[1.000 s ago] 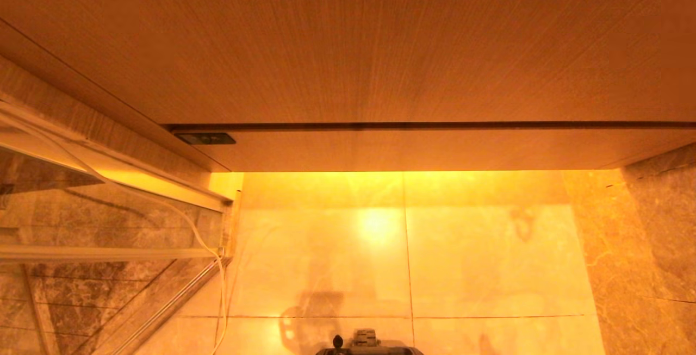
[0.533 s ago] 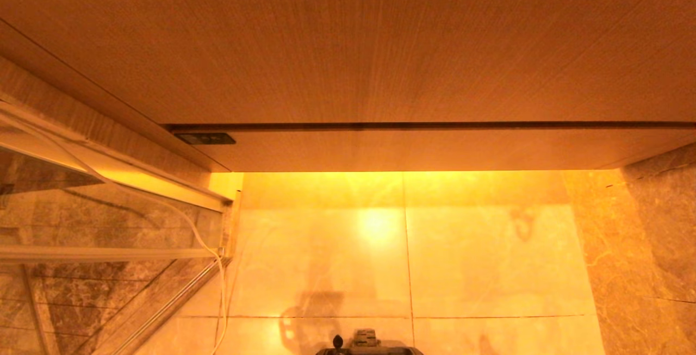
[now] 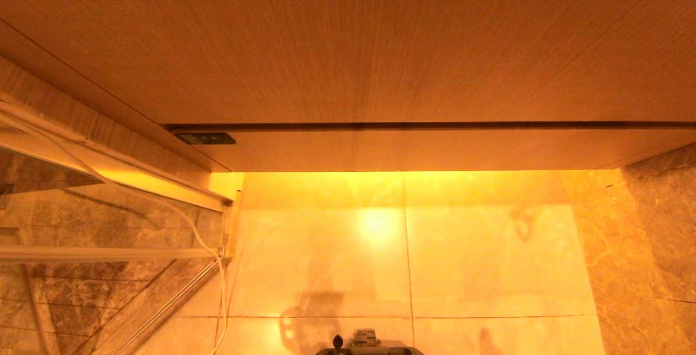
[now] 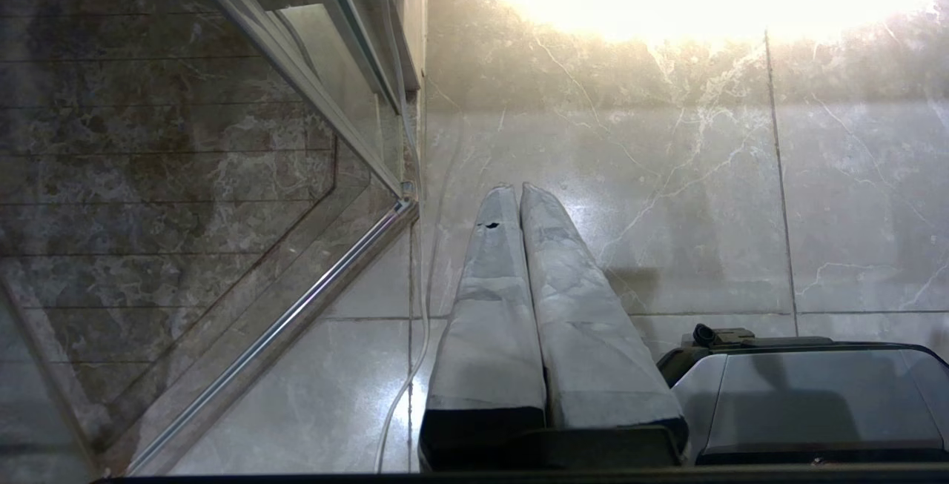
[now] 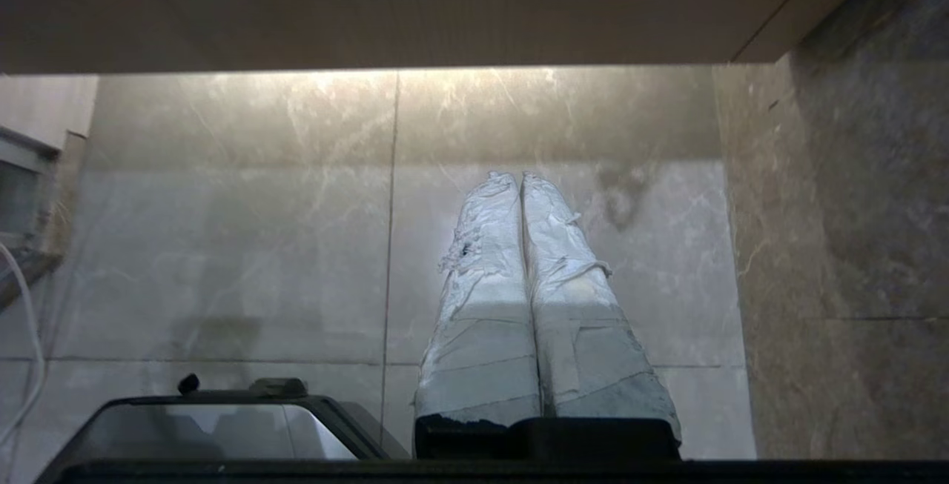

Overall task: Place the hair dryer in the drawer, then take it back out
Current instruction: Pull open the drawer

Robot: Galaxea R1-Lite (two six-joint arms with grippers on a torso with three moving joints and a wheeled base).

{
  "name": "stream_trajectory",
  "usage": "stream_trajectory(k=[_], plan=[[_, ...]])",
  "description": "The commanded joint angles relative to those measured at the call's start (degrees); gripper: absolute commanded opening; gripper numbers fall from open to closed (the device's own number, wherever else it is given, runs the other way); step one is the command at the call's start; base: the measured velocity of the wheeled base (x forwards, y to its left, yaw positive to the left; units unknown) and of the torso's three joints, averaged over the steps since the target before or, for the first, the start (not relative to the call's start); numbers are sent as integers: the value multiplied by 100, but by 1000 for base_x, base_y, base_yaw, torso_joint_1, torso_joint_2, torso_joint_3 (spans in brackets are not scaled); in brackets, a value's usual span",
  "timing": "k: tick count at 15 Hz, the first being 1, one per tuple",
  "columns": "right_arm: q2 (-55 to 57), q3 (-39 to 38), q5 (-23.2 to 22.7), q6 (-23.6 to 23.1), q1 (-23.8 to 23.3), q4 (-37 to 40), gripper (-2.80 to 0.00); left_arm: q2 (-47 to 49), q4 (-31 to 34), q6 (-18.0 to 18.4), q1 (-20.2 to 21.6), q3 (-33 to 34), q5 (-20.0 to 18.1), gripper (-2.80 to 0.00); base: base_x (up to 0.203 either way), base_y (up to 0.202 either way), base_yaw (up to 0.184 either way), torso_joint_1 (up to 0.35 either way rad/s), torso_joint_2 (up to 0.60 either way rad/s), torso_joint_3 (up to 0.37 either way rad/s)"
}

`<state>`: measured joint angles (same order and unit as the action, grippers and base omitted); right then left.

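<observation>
Drawer (image 3: 435, 148) front flush — left claw (image 4: 517, 189) and right claw (image 5: 517, 176) clenched, empty, above floor tiles (image 3: 478, 251).

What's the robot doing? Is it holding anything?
It's raising the right gripper, holding nothing yet. The left gripper and the right gripper both hang over the shiny tiled floor with their taped fingers pressed together and nothing held. The wooden drawer in front is closed flush under the cabinet. No hair dryer shows in any view, so the job hasn't really started.
</observation>
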<state>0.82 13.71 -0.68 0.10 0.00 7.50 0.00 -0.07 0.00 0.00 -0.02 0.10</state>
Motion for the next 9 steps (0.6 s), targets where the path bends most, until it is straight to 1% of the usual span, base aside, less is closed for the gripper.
stream_trajectory(k=[1,3,6,7,8,9], plan=[[251,922,-61,20,0,678,-280,0,-1,0,0,1,-1,-280,0,0,0,0,0,0],[641,1919,-398,61,-1,1788,-280,0,-1,0,0,2,-1,-280,0,0,0,0,0,0],[1618,3338,-1105,131,0,3018,-280,0,-1,0,0,2,-1,-280,0,0,0,0,0,0],[1937,3784,-1483,241,0,3411,-280,0,-1,0,0,-1,-1,-280,0,0,0,0,0,0],[2212,4111,-2028,330,0,3810,-280,0,-1,0,0,2,-1,-280,0,0,0,0,0,0],[2402,4294,-2328,373,0,4097,-280,0,-1,0,0,2,-1,-280,0,0,0,0,0,0]])
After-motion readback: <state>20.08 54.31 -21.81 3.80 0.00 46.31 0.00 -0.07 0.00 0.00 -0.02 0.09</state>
